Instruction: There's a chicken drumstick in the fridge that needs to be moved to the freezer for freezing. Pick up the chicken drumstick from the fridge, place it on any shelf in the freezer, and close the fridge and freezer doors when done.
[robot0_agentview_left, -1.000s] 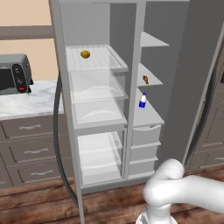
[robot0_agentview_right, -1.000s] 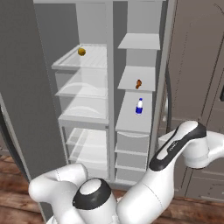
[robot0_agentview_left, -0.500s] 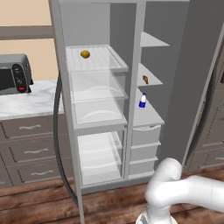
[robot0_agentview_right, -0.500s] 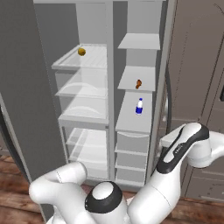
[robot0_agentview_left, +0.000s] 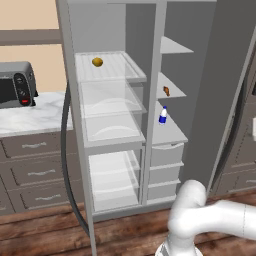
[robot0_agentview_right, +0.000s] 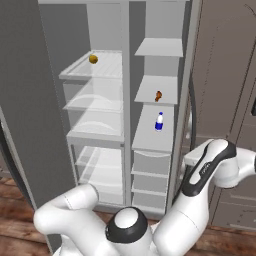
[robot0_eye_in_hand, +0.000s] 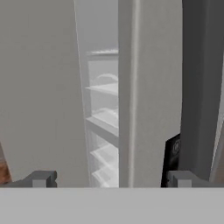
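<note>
The chicken drumstick (robot0_agentview_left: 166, 91) (robot0_agentview_right: 158, 96), small and orange-brown, lies on the middle solid shelf (robot0_agentview_left: 172, 92) of the narrow freezer (robot0_agentview_left: 172, 135). The wide fridge (robot0_agentview_left: 112, 125) with glass shelves stands to its left. Both doors are swung open: the fridge door (robot0_agentview_right: 30, 100) on the left, the freezer door (robot0_agentview_left: 225, 90) on the right. In the hand view my gripper (robot0_eye_in_hand: 111, 179) is open with nothing between its fingertips (robot0_eye_in_hand: 43, 178), facing upright grey panel edges with pale shelves (robot0_eye_in_hand: 105, 87) showing in the gap behind them. My arm (robot0_agentview_right: 210, 165) reaches off to the right, beyond the freezer door.
A round yellow ball (robot0_agentview_left: 97, 62) sits on the fridge's top glass shelf. A blue-and-white bottle (robot0_agentview_left: 163, 115) stands on the freezer shelf below the drumstick. A toaster oven (robot0_agentview_left: 15, 90) rests on the marble counter at left, over grey drawers (robot0_agentview_left: 35, 170). Wooden floor lies in front.
My arm's elbow has drifted a little to the right. The drumstick, the bottle, the ball and both doors have stayed put.
</note>
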